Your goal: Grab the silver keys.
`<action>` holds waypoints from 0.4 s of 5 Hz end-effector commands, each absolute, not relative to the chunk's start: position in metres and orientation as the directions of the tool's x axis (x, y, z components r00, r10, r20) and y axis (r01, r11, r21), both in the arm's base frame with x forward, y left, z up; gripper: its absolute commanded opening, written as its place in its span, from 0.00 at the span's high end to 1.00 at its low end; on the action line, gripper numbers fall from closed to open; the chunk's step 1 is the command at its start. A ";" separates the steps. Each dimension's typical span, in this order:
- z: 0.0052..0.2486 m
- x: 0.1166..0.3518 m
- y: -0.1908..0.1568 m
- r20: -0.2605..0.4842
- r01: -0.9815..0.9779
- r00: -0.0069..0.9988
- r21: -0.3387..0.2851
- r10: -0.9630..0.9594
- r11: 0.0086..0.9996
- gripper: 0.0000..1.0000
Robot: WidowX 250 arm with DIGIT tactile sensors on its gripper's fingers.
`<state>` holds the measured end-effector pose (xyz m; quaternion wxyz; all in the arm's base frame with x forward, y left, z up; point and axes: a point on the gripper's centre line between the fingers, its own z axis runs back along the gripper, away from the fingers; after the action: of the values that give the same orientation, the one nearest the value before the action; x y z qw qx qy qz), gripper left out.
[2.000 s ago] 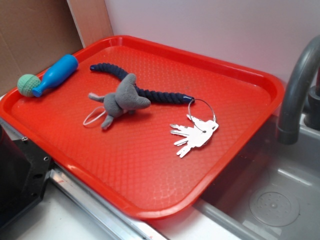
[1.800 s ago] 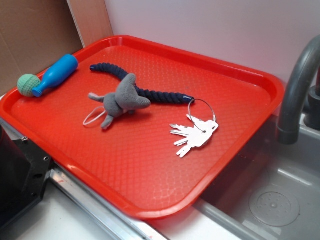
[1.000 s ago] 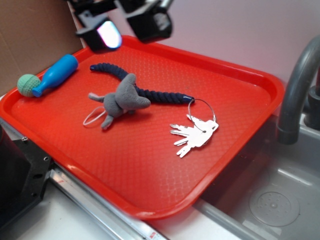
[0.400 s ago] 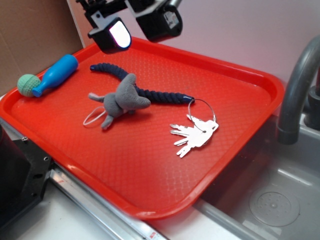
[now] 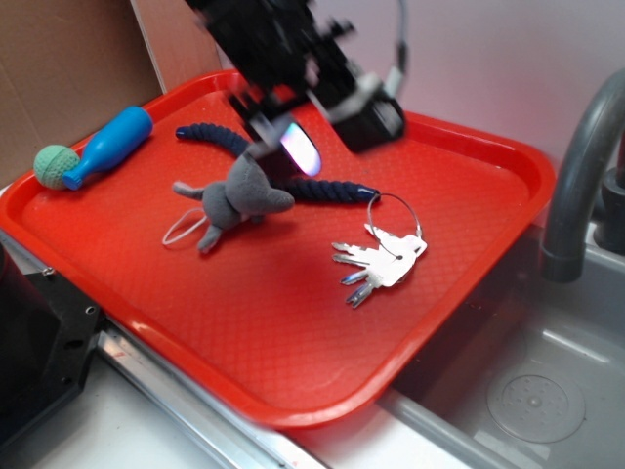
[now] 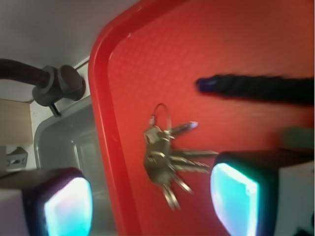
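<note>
Red tray [image 5: 469, 283] beside a sink; silver keys [image 5: 379, 260] lie flat near its right edge, fanned on their ring, just off the blue rope's [image 5: 327, 189] end. Fingers [image 6: 234, 194] spread wide, empty, above the keys, apparently lining up to straddle the bunch.

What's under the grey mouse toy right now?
The dark blue rope passes beneath the mouse, on the red tray. How much rope lies under it is hidden. The silver keys lie apart.

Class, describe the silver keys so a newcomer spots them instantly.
Find the red tray beside the sink. Near its faucet-side edge lie the silver keys, fanned on a thin wire ring. Unlike the grey plush mouse and dark blue rope, they are flat, shiny metal.
</note>
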<state>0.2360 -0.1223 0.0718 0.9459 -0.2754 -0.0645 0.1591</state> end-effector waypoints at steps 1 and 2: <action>0.054 0.273 -0.136 0.088 -0.236 0.944 -0.492 0.317 0.838 0.00; 0.048 0.273 -0.150 0.055 -0.242 0.953 -0.458 0.299 0.855 1.00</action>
<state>0.2675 -0.1447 0.0377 0.9631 -0.2237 -0.0481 0.1419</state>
